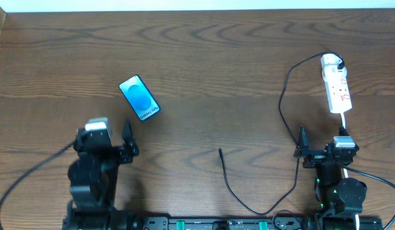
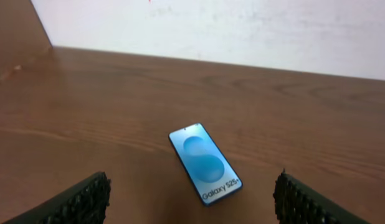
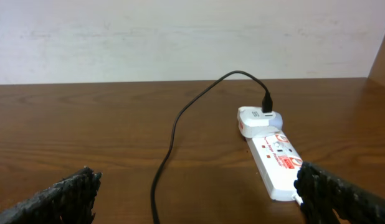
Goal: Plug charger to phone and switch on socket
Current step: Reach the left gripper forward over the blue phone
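1. The left gripper [image 2: 191,200] is hovering with its fingers [image 2: 86,199] spread wide. The phone [image 2: 205,163] is lying screen-up on the table [image 2: 74,106], just ahead of the gap between them.
2. The right gripper [image 3: 199,196] is holding its fingers [image 3: 68,193] wide apart, gripping nothing.
3. The power strip [image 3: 276,163] is lying ahead of its right finger, with a white adapter [image 3: 258,118] sitting at the far end.
4. The charger cable [image 3: 172,127] is arcing from that adapter back between those fingers. Its free tip [image 1: 220,151] is resting between the two grippers, well apart from the phone.
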`<state>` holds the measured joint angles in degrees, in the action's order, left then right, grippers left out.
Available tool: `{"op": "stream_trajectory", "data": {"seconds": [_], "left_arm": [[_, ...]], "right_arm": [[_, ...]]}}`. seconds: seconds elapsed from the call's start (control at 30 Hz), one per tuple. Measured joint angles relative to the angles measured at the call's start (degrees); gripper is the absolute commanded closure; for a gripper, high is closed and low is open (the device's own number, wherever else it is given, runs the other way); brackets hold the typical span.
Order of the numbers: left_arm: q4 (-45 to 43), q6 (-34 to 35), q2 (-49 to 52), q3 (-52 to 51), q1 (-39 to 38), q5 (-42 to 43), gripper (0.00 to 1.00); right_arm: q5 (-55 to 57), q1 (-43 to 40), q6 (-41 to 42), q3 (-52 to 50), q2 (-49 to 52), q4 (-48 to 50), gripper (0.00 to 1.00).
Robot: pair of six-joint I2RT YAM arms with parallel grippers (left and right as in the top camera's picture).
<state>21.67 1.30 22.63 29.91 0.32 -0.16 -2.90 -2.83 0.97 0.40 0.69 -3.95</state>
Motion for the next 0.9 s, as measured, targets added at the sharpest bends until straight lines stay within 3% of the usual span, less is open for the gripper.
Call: {"op": "stream_trajectory", "data": {"seconds": [0.13, 0.27, 0.4, 0.43, 0.47, 0.5, 0.53, 0.57, 0.8, 0.9], "left_arm": [[6.84, 2.89, 13.46, 11.02, 0.0, -0.02, 0.16], [21.62, 5.16, 29.2, 28.33, 0.0, 1.11, 0.16], [24.83, 6.25, 39.63, 37.29, 0.0, 5.53, 0.18], [24.96, 6.27, 40.85, 37.44, 0.0, 6.12, 0.39], [25.4, 6.38, 42.12, 37.51, 0.0, 6.8, 0.7], [25.99, 6.58, 43.85, 37.51, 0.0, 7.58, 0.69], [26.05, 6.62, 45.18, 37.51, 0.0, 7.8, 0.27], [26.08, 6.49, 46.42, 37.51, 0.0, 8.26, 0.01], [27.91, 10.47, 48.68, 38.05, 0.0, 10.58, 0.01], [34.12, 13.7, 52.54, 43.93, 0.0, 10.78, 0.01]], "right_arm": [[0.11, 0.0, 0.0, 0.0, 0.0, 0.0, 0.01], [0.13, -0.04, 0.0, 0.0, -0.02, -0.02, 0.01], [0.15, -0.04, 0.0, 0.0, 0.0, 0.02, 0.01], [0.15, -0.04, 0.0, 0.0, 0.0, 0.02, 0.01], [0.15, -0.04, 0.0, 0.0, 0.0, 0.0, 0.01], [0.15, -0.04, -0.02, 0.0, 0.0, 0.02, 0.01], [0.15, -0.04, 0.0, 0.0, 0.0, 0.0, 0.01], [0.15, -0.04, -0.02, 0.0, 0.0, 0.0, 0.01], [0.15, -0.04, -0.02, 0.0, 0.0, 0.0, 0.01], [0.15, -0.04, 0.0, 0.0, 0.0, 0.04, 0.01]]}}
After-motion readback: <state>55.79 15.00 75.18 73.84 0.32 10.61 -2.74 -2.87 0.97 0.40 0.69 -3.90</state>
